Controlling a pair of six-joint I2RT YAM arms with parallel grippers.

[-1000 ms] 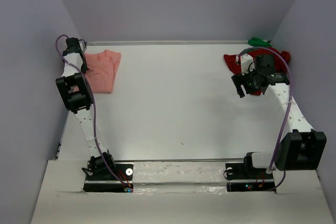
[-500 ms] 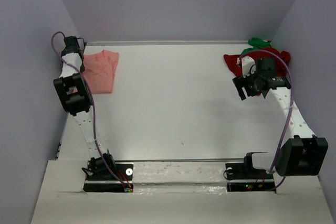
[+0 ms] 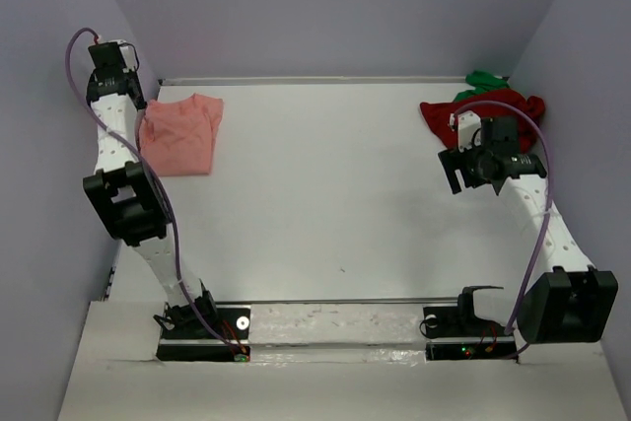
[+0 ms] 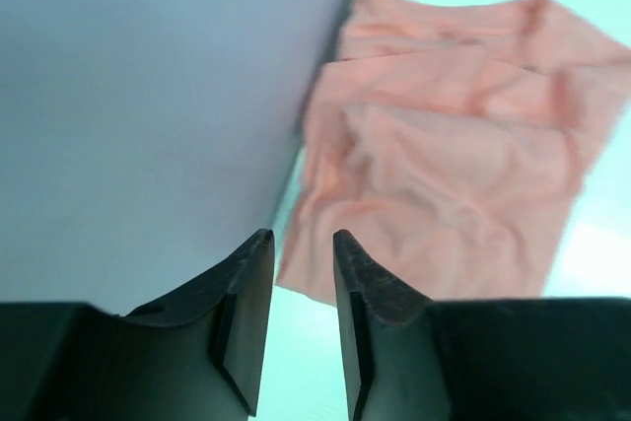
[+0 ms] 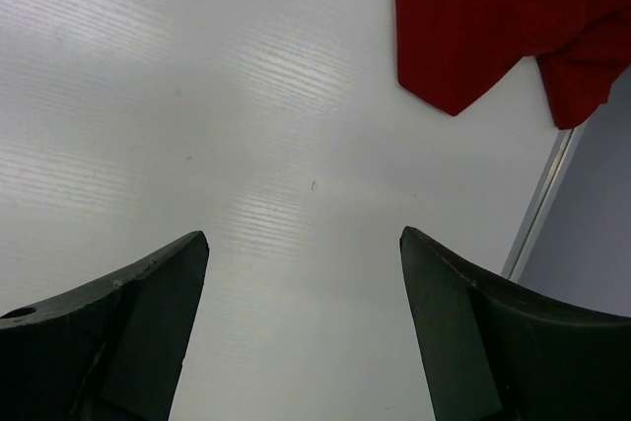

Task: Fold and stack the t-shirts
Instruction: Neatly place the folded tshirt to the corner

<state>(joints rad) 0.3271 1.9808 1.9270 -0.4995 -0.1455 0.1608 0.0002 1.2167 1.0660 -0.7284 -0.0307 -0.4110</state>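
the salmon-pink t-shirt (image 3: 182, 135) lies loosely folded and rumpled at the far left corner of the white table (image 3: 325, 184), its left edge close to the lavender side wall (image 4: 138, 96). the left gripper (image 4: 301, 244) is held up off the table beside that wall, looking down on the near-left corner of the shirt. its fingers stand only a narrow gap apart with nothing between them, and they do not touch the cloth.

at the far right corner the dark red t-shirt (image 3: 488, 105) lies crumpled, with the bright green t-shirt (image 3: 485, 79) showing as a small bunch just behind it, against the back edge. the right gripper (image 5: 301, 244) hangs above bare table just beside the red shirt – spread wide and empty – with a pointed corner of the red cloth ahead of its fingertips and clear of them.
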